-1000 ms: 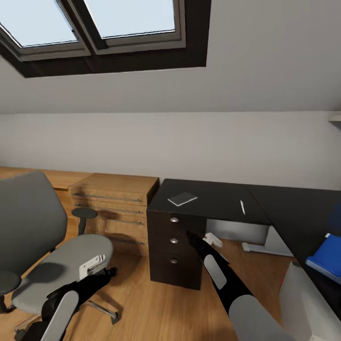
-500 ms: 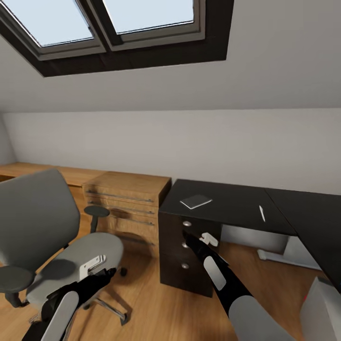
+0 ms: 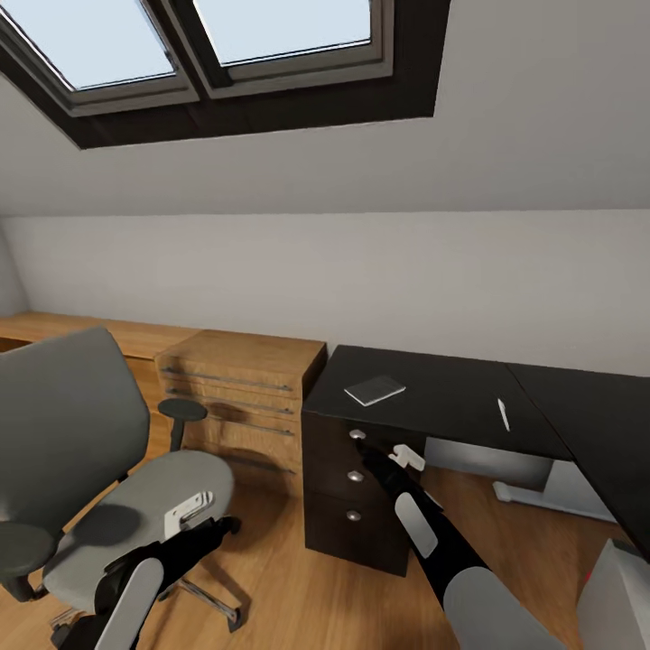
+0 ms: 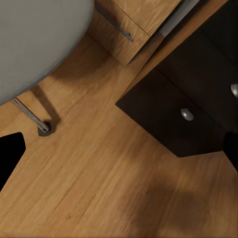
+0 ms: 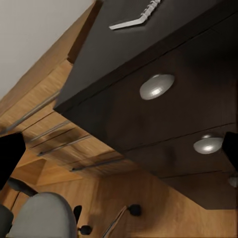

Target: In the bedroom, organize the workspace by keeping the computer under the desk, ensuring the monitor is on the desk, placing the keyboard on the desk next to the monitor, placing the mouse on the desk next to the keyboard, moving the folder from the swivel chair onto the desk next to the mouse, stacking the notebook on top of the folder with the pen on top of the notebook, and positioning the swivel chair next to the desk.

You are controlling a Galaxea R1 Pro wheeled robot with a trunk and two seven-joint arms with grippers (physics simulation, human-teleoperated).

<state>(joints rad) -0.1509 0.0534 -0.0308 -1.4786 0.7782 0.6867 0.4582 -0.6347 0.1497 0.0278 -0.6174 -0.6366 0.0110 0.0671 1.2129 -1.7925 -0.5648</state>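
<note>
Swivel chair (image 3: 99,487): near left, apart from the black counter (image 3: 451,393), seat bare. Risk: left arm, low beside the seat, clips it and rolls it away.
Counter: centre to right, drawers facing us. Risk: right tool (image 3: 366,449), just off the top knob, knocks the drawer front on any advance.
Notebook (image 3: 375,390): counter's left end.
Pen (image 3: 504,414): further right; may roll if nudged.
Both tools' opening: cannot tell.
</note>
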